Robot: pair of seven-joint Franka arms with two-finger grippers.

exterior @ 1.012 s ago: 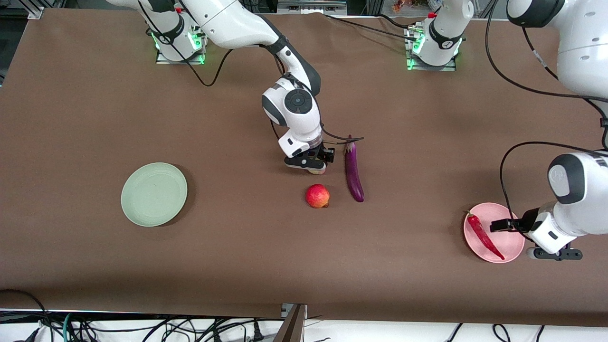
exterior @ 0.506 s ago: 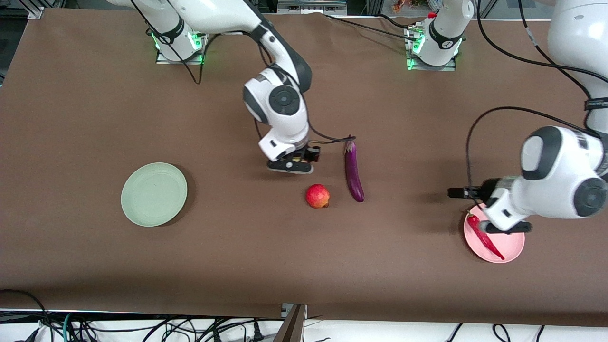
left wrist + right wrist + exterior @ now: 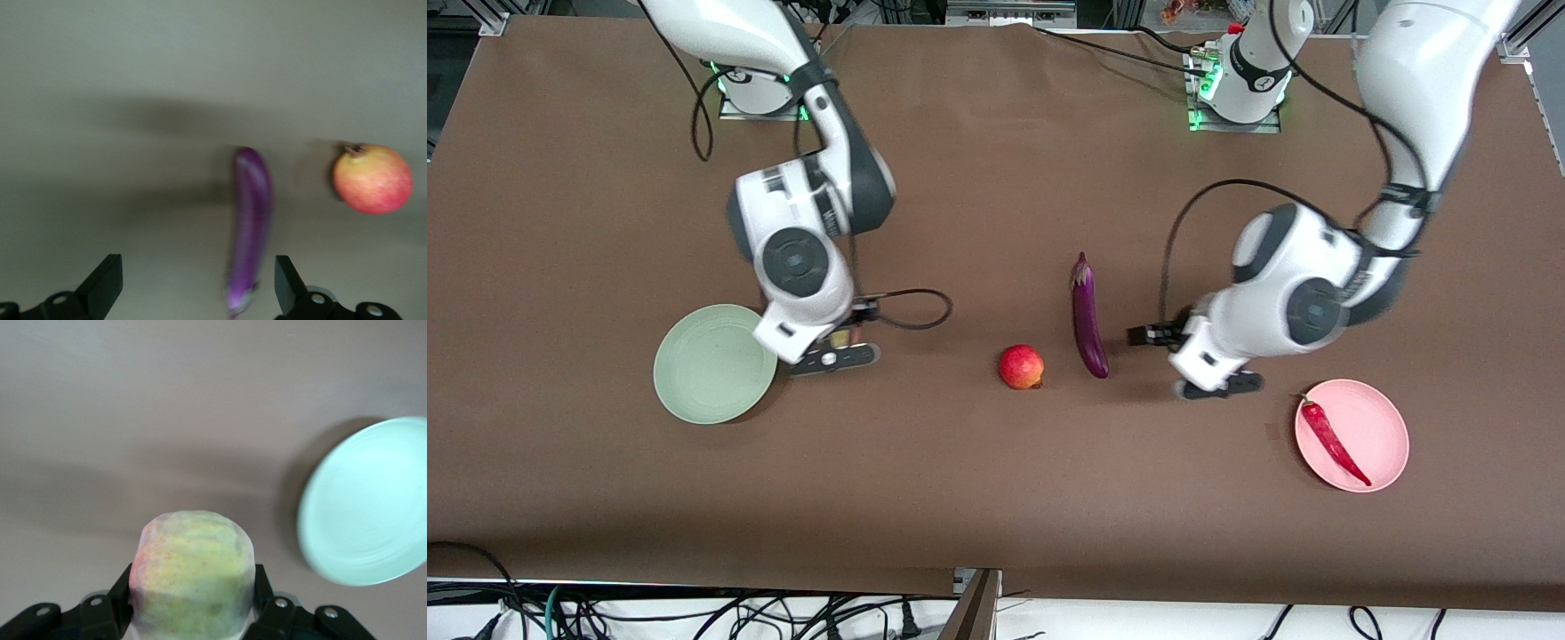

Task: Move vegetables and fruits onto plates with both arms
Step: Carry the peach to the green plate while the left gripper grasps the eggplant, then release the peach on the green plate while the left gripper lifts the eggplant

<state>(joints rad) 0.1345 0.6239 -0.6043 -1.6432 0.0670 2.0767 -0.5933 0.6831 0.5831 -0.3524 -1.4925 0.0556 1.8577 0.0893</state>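
My right gripper [image 3: 831,356] is shut on the pale yellow-pink peach [image 3: 192,573] and holds it above the table, just beside the mint green plate [image 3: 713,363]. That plate also shows in the right wrist view [image 3: 370,500]. My left gripper [image 3: 1218,384] is open and empty, over the table between the purple eggplant [image 3: 1088,320] and the pink plate [image 3: 1378,427]. The left wrist view shows the eggplant [image 3: 251,227] near one open finger and the red pomegranate [image 3: 372,179] beside it. The pomegranate [image 3: 1021,366] lies on the table next to the eggplant. The red chili [image 3: 1332,440] lies on the pink plate.
The brown table runs wide around the plates. The arm bases stand along the table's edge farthest from the front camera. Cables hang below the table's near edge.
My right gripper has carried the peach from beside the eggplant over to the green plate's edge. My left gripper has moved off the pink plate toward the eggplant, with the chili left on the plate.
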